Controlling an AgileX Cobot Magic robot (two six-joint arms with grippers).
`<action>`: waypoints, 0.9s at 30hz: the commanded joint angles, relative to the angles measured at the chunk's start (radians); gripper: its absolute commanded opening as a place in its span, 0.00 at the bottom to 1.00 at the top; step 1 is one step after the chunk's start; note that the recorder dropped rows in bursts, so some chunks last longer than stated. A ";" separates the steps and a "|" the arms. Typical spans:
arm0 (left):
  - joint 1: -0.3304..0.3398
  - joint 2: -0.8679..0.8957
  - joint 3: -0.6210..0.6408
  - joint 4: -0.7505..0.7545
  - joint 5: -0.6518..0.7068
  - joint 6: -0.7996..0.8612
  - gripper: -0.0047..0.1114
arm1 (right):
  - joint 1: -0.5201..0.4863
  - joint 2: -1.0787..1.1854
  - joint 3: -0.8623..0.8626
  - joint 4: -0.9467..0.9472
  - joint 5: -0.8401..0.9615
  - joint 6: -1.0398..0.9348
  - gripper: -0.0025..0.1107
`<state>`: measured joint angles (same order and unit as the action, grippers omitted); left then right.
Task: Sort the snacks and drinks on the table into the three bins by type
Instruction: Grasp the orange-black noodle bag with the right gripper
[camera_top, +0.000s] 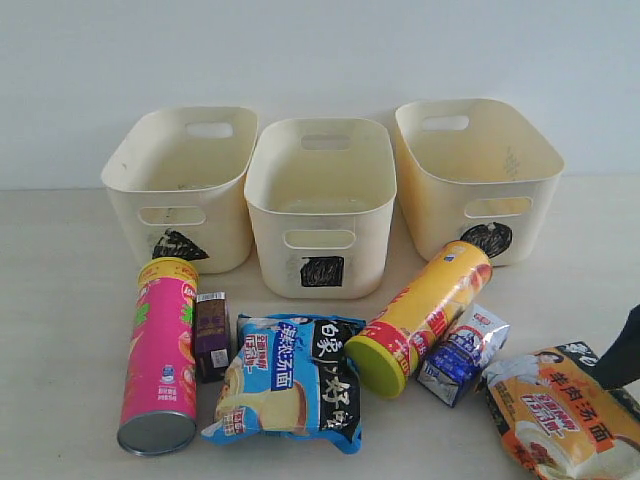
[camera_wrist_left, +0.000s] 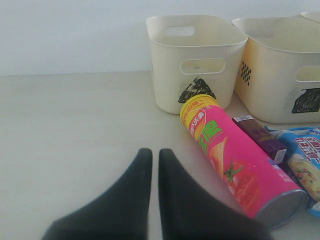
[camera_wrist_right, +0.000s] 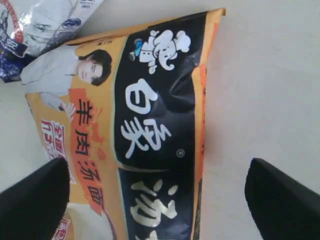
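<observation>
Three cream bins stand in a row at the back: left (camera_top: 180, 185), middle (camera_top: 320, 200), right (camera_top: 478, 175). In front lie a pink chip can (camera_top: 160, 355), a dark purple carton (camera_top: 211, 335), a blue-white noodle bag (camera_top: 290, 385), a yellow chip can (camera_top: 425, 315), a blue-white carton (camera_top: 463, 355) and an orange noodle bag (camera_top: 565, 415). My right gripper (camera_wrist_right: 157, 167) is open and straddles the orange bag (camera_wrist_right: 150, 125) without touching it. My left gripper (camera_wrist_left: 151, 155) is shut on nothing, above bare table beside the pink can (camera_wrist_left: 235, 160).
The pale table (camera_top: 60, 300) has bare surface at the far left. The snacks and drinks crowd the front, and the yellow can leans toward the right bin. Only a dark piece of the right arm (camera_top: 625, 350) shows at the exterior view's right edge.
</observation>
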<state>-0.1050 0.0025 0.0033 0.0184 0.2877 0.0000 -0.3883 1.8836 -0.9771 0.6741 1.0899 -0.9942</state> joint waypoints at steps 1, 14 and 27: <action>-0.005 -0.003 -0.003 -0.004 -0.003 -0.007 0.08 | 0.009 0.022 0.007 -0.012 -0.014 0.004 0.78; -0.005 -0.003 -0.003 -0.004 -0.003 -0.007 0.08 | 0.133 0.118 0.022 -0.009 -0.072 0.015 0.78; -0.005 -0.003 -0.003 -0.004 -0.003 -0.007 0.08 | 0.141 0.162 0.009 -0.198 -0.068 0.169 0.02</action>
<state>-0.1050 0.0025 0.0033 0.0184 0.2877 0.0000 -0.2502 2.0169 -0.9781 0.6343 1.1122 -0.8511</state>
